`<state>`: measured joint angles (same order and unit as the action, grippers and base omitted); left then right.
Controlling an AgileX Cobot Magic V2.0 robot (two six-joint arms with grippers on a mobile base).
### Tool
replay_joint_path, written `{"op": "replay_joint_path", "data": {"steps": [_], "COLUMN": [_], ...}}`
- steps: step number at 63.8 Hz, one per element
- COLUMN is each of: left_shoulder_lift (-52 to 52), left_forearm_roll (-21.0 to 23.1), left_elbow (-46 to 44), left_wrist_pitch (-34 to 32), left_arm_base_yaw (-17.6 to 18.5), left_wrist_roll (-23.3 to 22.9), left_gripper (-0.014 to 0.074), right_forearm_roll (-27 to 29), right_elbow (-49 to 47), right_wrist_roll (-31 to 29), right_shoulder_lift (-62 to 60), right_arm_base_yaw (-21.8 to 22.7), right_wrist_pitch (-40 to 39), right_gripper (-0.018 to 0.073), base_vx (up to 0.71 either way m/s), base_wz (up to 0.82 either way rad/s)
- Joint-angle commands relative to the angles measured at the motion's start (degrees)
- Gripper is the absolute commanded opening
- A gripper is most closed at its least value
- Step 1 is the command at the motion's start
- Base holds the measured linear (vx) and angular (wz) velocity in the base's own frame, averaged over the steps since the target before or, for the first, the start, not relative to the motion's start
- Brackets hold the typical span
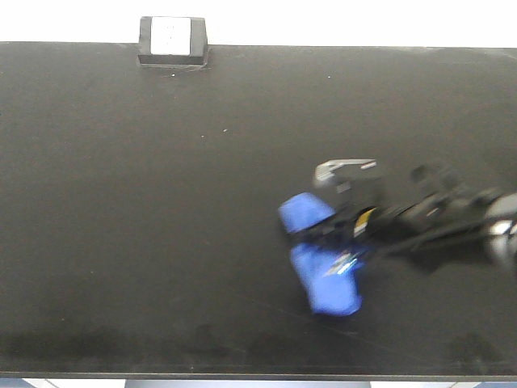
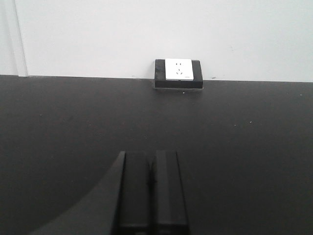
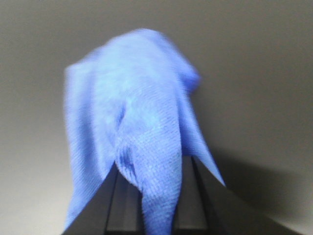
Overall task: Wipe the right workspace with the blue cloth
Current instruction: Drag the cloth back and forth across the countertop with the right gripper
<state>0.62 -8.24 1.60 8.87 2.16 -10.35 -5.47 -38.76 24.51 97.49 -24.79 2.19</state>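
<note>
The blue cloth [image 1: 323, 271] lies bunched on the black table [image 1: 161, 202], right of the middle. My right gripper [image 1: 335, 242] reaches in from the right edge and is shut on a fold of the cloth; arm and cloth are blurred by motion. In the right wrist view the cloth [image 3: 132, 122] fills the middle, pinched between the two dark fingers [image 3: 193, 196] and spreading beyond them. My left gripper [image 2: 149, 193] does not show in the front view; in its wrist view its fingers are pressed together, empty, over bare black table.
A black box with a white socket plate [image 1: 172, 39] stands at the table's far edge, left of centre, against the white wall; it also shows in the left wrist view [image 2: 178, 72]. The table's front edge [image 1: 242, 375] runs along the bottom.
</note>
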Motion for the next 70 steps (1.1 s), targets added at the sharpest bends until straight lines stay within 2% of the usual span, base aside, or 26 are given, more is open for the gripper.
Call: {"op": "replay_joint_path", "data": {"steps": [1, 9, 16, 23, 29, 35, 40, 50, 53, 59, 66, 70], "left_shoulder_lift": [0.9, 0.9, 0.9, 0.9, 0.9, 0.9, 0.9, 0.9, 0.9, 0.9, 0.9, 0.9], "left_forearm_roll": [-0.1, -0.1, -0.1, -0.1, -0.1, -0.1, -0.1, -0.1, -0.1, -0.1, -0.1, -0.1], "left_elbow": [1.7, 1.7, 1.7, 1.7, 1.7, 1.7, 1.7, 1.7, 1.7, 1.7, 1.7, 1.7], "left_wrist_pitch": [-4.8, -4.8, -4.8, -4.8, -4.8, -4.8, -4.8, -4.8, -4.8, -4.8, -4.8, -4.8], "left_arm_base_yaw": [0.3, 0.3, 0.3, 0.3, 0.3, 0.3, 0.3, 0.3, 0.3, 0.3, 0.3, 0.3], "left_wrist_roll": [-0.5, -0.5, -0.5, -0.5, -0.5, -0.5, -0.5, -0.5, -0.5, -0.5, -0.5, -0.5], "left_gripper": [-0.0006, -0.0006, -0.0006, -0.0006, -0.0006, -0.0006, -0.0006, -0.0006, -0.0006, -0.0006, -0.0006, -0.0006], "right_forearm_roll": [-3.0, -7.1, -10.1, -12.5, -12.5, -11.8, -11.5, -5.4, -3.6, -2.9, -2.9, -2.9], "right_elbow": [-1.2, -1.2, -1.2, -1.2, -1.2, -1.2, -1.2, -1.2, -1.2, -1.2, -1.2, -1.2], "right_wrist_roll": [-2.2, -3.1, -3.1, -3.1, -3.1, -3.1, -2.9, -1.6, -1.6, -1.6, -1.6, -1.6], "right_shoulder_lift": [-2.3, -2.3, -2.3, -2.3, -2.3, -2.3, -2.3, -2.3, -2.3, -2.3, -2.3, -2.3], "right_arm_base_yaw": [8.1, 19.0, 26.2, 30.3, 31.0, 28.5, 24.3, 13.3, 8.8, 2.7, -1.2, -2.1], "right_wrist_pitch": [2.8, 5.6, 5.7, 5.6, 5.6, 5.3, 4.6, 1.6, 0.2, -2.2, -2.2, -1.1], "right_gripper": [0.0, 0.0, 0.0, 0.0, 0.0, 0.0, 0.0, 0.0, 0.0, 0.0001, 0.0004, 0.0008], "base_vx": [0.0, 0.0, 0.0, 0.0, 0.0, 0.0, 0.0, 0.0, 0.0, 0.0, 0.0, 0.0], "base_wz": [0.0, 0.0, 0.0, 0.0, 0.0, 0.0, 0.0, 0.0, 0.0, 0.0, 0.0, 0.0]}}
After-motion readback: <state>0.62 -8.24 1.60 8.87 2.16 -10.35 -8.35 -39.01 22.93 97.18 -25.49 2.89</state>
